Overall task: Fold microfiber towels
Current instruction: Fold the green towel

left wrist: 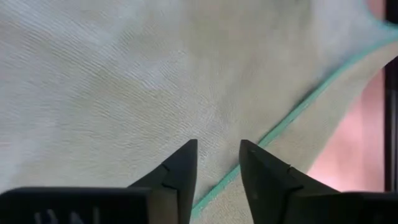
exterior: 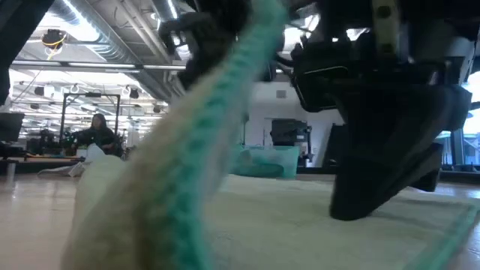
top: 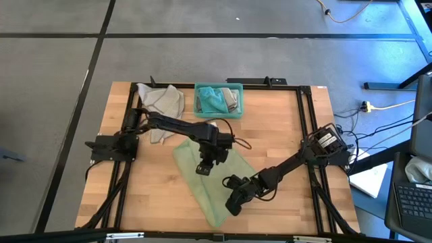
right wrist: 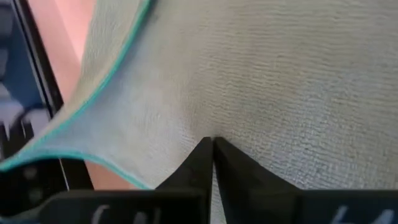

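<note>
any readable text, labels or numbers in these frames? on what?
None can be read.
Pale lettering on the left gripper's dark wrist housing: cut off by the picture edge, illegible.
Pale marks on the right gripper's dark housing: cut off, illegible.
White label on the right arm's base: too small.
The pale green microfiber towel with teal edging: no tag visible.
</note>
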Available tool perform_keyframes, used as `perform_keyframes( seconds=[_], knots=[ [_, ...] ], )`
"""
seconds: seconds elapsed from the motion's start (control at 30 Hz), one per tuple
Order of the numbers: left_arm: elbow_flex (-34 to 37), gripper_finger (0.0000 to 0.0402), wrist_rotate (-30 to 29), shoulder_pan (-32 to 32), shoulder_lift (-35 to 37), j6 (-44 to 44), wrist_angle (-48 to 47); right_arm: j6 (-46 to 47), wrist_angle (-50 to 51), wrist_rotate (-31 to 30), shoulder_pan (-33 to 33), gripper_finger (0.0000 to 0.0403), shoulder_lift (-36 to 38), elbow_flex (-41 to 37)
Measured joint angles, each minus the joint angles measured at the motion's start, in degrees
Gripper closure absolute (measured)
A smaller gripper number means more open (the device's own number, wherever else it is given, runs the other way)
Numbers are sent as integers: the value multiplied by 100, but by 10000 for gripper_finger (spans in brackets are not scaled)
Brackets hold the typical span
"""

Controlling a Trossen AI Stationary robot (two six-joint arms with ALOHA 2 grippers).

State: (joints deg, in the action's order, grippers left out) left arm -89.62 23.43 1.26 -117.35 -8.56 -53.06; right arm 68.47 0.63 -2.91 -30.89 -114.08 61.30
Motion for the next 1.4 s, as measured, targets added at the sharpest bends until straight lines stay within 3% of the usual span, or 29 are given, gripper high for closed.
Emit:
perform_keyframes(
  seconds=[0.13,0.33,0.5,0.63,0.87,1.4],
  knots=[
    [-4,308,-96,-141,271,103,-173,-694,255,518,0,388,2,4],
    [22,316,-774,-433,396,-84,-546,-1653,674,1294,4,388,13,9],
    [655,316,-812,-692,321,91,366,-1934,738,1841,4,388,4,-2],
    [1381,316,-785,-805,327,428,1147,-1802,742,1959,2,389,2,-11],
    [2107,316,-426,-790,451,545,1107,-2067,1120,1955,-9,389,143,-22],
    [2181,316,-471,-651,685,956,630,-2716,2538,2438,464,389,217,15]
  ],
)
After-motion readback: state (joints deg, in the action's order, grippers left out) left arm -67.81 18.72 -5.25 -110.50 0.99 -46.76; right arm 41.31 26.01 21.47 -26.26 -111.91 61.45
